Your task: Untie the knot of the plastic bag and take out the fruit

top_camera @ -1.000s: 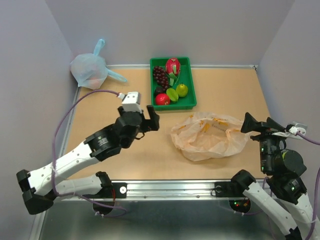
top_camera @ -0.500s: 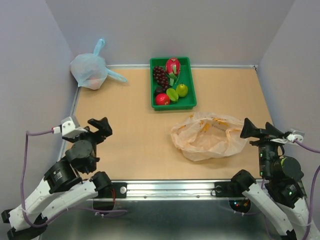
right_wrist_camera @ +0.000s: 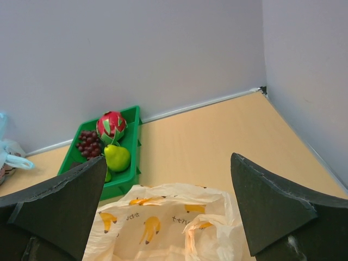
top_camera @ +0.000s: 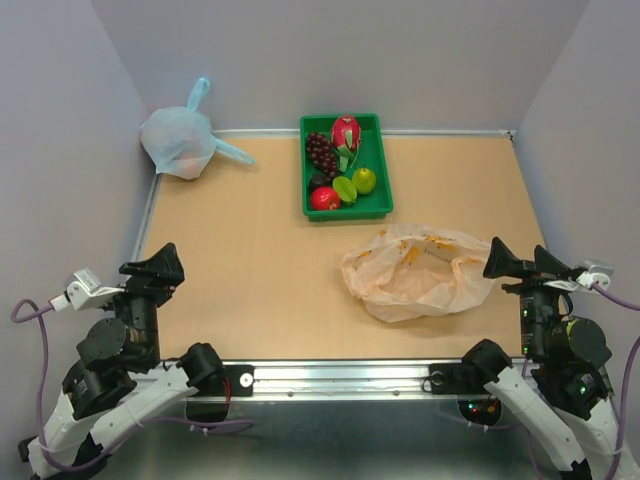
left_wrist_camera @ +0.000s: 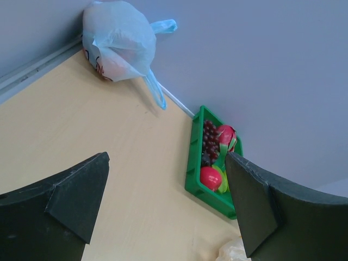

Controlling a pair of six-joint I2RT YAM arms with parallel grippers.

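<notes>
The peach-orange plastic bag (top_camera: 418, 270) lies flat and open on the table right of centre; it also shows in the right wrist view (right_wrist_camera: 163, 223) with banana prints. The fruit lies in the green tray (top_camera: 373, 205): dragon fruit (top_camera: 346, 131), grapes (top_camera: 321, 153), red apple (top_camera: 324, 198), green pieces (top_camera: 354, 184). The tray also shows in the left wrist view (left_wrist_camera: 202, 189) and the right wrist view (right_wrist_camera: 126, 174). My left gripper (top_camera: 156, 268) is open and empty at the near left edge. My right gripper (top_camera: 522, 262) is open and empty just right of the bag.
A pale blue knotted bag (top_camera: 180, 140) sits in the far left corner, also in the left wrist view (left_wrist_camera: 120, 41). Grey walls close the table on three sides. A metal rail (top_camera: 340, 375) runs along the near edge.
My left arm has pulled back from near the tray to the near left corner of the table. The right arm has hardly moved. The bag and tray are unchanged.
</notes>
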